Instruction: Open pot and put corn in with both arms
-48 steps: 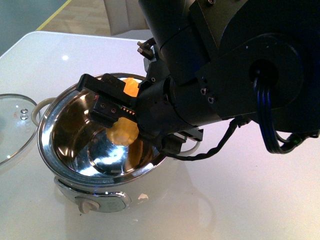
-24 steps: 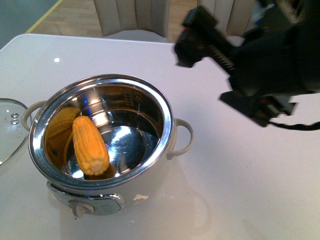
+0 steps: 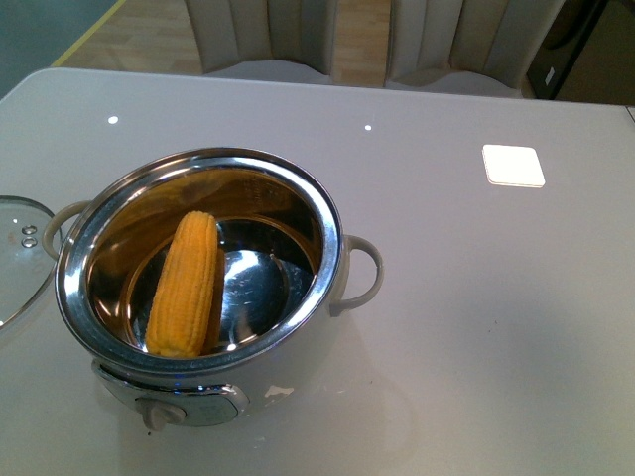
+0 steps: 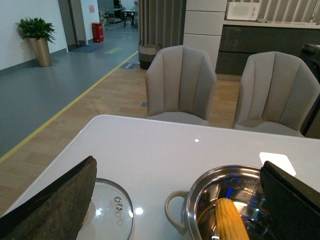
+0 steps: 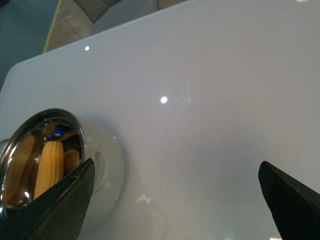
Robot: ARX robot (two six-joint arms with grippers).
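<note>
Since the corn (image 3: 185, 285) already lies inside the pot (image 3: 201, 288), leaning against the bowl's left wall with its tip toward the far rim, you can judge the task as good as finished. You can see the lid (image 3: 22, 260) is off, resting on the table (image 3: 476, 297) just left of the pot. Neither arm shows from the front. Your left gripper (image 4: 177, 200) has its fingers spread wide, holding nothing, looking over lid and pot. Your right gripper (image 5: 175, 200) is likewise spread and empty, above bare table beside the pot. Nothing looks left to do but park the arms
</note>
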